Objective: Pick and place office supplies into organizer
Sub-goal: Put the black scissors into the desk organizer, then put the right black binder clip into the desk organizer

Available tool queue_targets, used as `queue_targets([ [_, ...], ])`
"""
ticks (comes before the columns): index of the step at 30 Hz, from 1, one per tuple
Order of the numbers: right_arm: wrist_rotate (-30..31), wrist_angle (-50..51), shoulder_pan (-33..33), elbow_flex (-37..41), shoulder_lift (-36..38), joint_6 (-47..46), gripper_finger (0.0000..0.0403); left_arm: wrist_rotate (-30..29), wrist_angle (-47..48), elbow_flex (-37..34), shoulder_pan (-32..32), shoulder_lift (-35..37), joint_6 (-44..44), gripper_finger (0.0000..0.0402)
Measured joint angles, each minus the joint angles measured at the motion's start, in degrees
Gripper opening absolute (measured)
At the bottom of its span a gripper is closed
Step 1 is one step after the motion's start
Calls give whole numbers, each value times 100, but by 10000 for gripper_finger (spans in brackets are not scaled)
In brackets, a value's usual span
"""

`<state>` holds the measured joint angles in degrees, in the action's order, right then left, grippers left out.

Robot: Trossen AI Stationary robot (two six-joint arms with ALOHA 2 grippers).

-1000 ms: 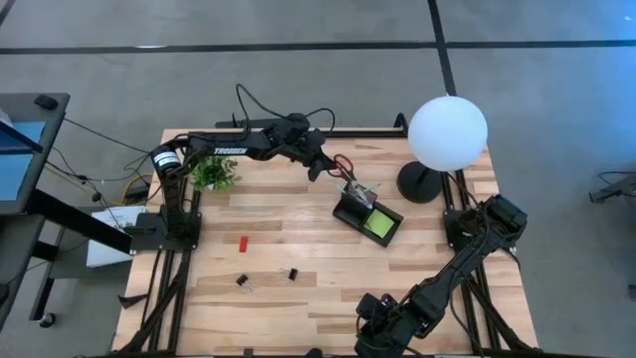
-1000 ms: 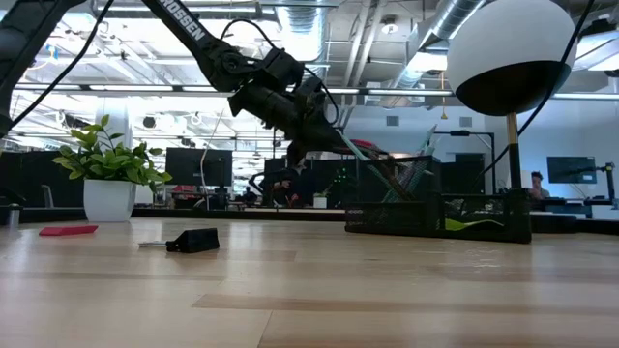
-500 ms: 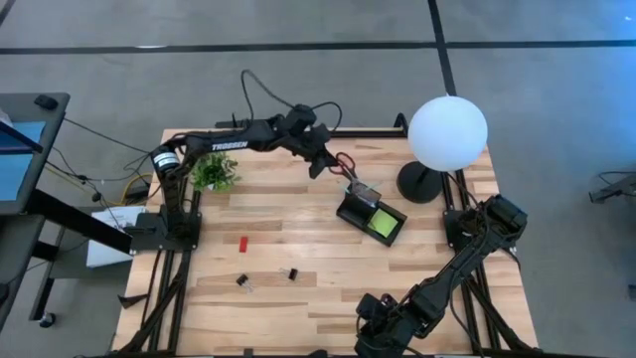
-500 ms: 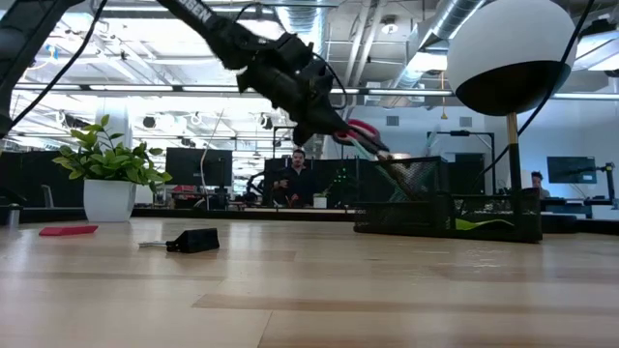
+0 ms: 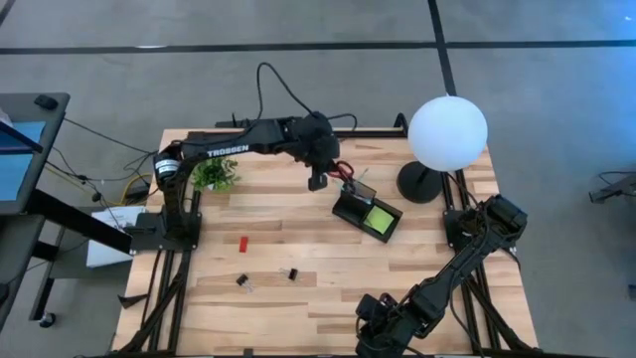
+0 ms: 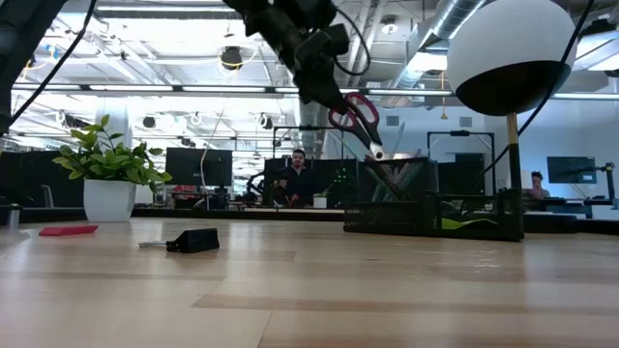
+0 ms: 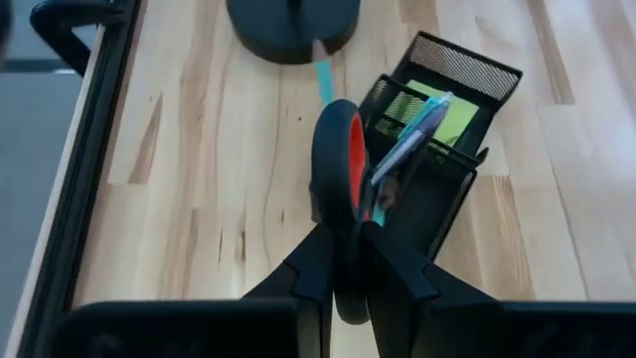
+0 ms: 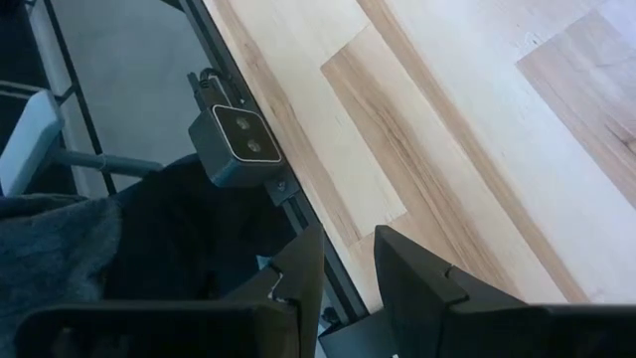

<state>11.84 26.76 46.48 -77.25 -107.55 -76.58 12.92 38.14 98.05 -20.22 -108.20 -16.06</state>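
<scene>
— Red-handled scissors (image 6: pixel 356 114) sit steeper than a second ago. Then they leaned low across the organizer (image 5: pixel 368 214); now the handles are up high and the blades point down into the tall pen-holder section.

— Who has them?

— The left gripper (image 7: pixel 345 261). Its fingers (image 7: pixel 316 273) are clamped on one red handle loop, seen edge-on in the wrist view. Over that second the arm turned its wrist and rose, so the gripper now hangs above the organizer's near-left corner.

— Did the organizer shift?

— A little, I think. It slid and turned slightly on the counter (image 5: pixel 298 249) while the scissors were being levered upright. It now stands just beside the lamp base (image 5: pixel 417 183), not touching it as far as I can tell.

— Are the scissors in, then?

— Tips in, I'd say, resting among the pens (image 7: pixel 412 139) already standing there. The lime-green sticky-note pad (image 5: pixel 379 220) lies in the low compartment. But the grip is not released, so I'd count this item as nearly placed, not done.

— What remains?

— The small red block (image 5: pixel 242 242) and two black clips (image 5: pixel 241 281), (image 5: pixel 292 273), all well apart from the organizer, on the near-left part of the counter.

— And the right gripper (image 8: pixel 343 264)?

— Parked off the counter's near edge, fingers slightly apart on nothing.
</scene>
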Motion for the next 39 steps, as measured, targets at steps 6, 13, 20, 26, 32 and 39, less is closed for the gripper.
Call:
queue_targets([
  [6, 0, -34, 0, 0, 0, 0, 88, -178, 23, 21, 263, 0, -17, 37],
  [13, 4, -68, 0, 0, 0, 4, 88, -758, 24, 21, 395, 0, 29, 35],
  [20, 4, -56, 0, 0, 0, 9, 88, -1069, -52, 31, 421, -110, 1, 76],
  [26, 0, 1, 0, 0, 0, 56, 88, -1168, -181, 32, 440, -245, 19, 128],
  [32, -24, 163, 0, -2, 0, 63, 88, -1230, -120, 56, 504, -227, 78, 156],
  [39, -44, 304, 0, -2, 0, 66, 88, -1600, 1204, 989, 558, -203, 273, 155],
])
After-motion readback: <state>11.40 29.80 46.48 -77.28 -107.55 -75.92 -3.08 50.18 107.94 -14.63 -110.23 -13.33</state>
